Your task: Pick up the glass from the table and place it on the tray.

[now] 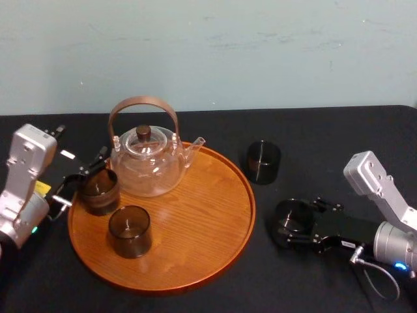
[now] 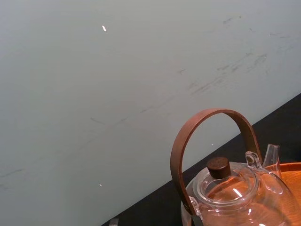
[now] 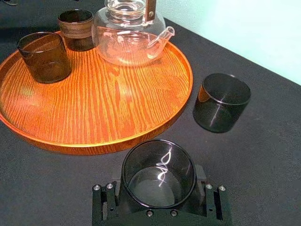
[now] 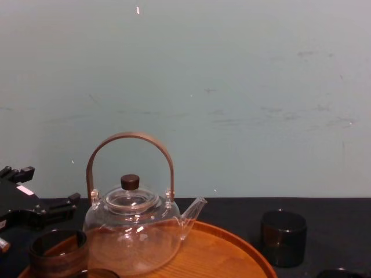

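Four dark smoked glasses are showing. Two tumblers are standing on the round orange-brown wooden tray beside the clear glass teapot. A spare glass is sitting on the black-clothed table just right of the tray. The right gripper is clamping the gripped glass on the table near the tray's right rim. The left gripper is hovering at the tray's left edge, fingers spread.

A: State of the glass?
B: Dark smoky, upright, lower right of frame, clasped in the right gripper jaws, over black tabletop.
A: The tray?
B: Round orange-brown wood, low rim, centre-left, near glass.
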